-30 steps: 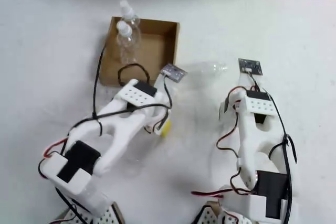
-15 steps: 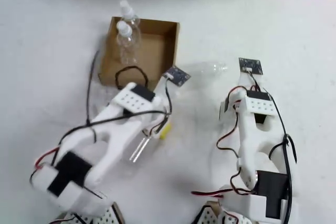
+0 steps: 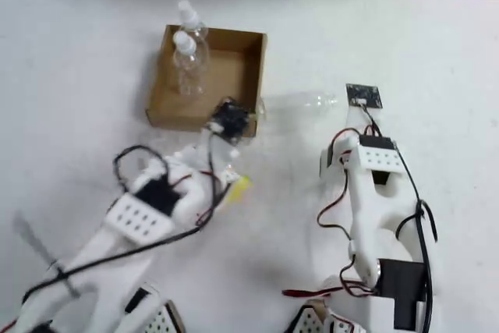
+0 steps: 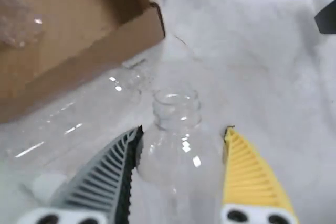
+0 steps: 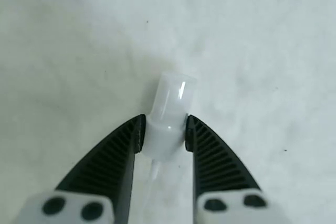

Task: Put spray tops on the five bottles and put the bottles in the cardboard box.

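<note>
- While the left tool (image 4: 182, 129) sat clamped on the uncapped bottle (image 4: 178, 161), fingers on the shoulder just below the neck (image 4: 176, 109), the mouth pointed away from the tool, free for capping.
- Bottle looked like thin clear plastic, empty: light, slick, likely to dent or squirt out under a hard squeeze. The shoulder should be the stiffest part, so the grip there looked right. Moderate force only.
- Right tool (image 5: 164, 124) was closed on the spray top (image 5: 170, 95) at its white collar (image 5: 164, 140). Clear cap stuck out past the tips, dip tube (image 5: 154, 174) trailed back between the fingers, all over the table (image 5: 252, 35).
- Top read as small, rigid, light. Collar was the right hold. The thin tube would bend, so it needed to enter the neck straight.
- Cardboard box (image 3: 261, 68) sat ahead of the left tool, with two capped bottles (image 3: 187, 52) in its far corner.
- Another clear bottle (image 3: 308, 103) lay on its side on the table, between the box and the right tool. It would probably roll if nudged.
</note>
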`<state>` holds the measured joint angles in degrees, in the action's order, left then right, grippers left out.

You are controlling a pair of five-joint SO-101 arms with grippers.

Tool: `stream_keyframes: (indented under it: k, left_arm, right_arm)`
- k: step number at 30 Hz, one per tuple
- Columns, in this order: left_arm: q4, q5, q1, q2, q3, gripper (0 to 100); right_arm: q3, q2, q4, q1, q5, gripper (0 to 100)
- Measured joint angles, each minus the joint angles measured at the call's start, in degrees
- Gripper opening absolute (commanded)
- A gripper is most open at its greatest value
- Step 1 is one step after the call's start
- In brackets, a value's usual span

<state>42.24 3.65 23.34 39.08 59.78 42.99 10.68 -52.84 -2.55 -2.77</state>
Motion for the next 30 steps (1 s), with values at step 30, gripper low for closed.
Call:
stream_keyframes:
  k: [30]
  left_arm:
    - [-11.25,0.18,-9.05,64.62,32.79,2]
  right_arm:
    - [-10.11,47.21,36.22,34.02,0.0,1.6]
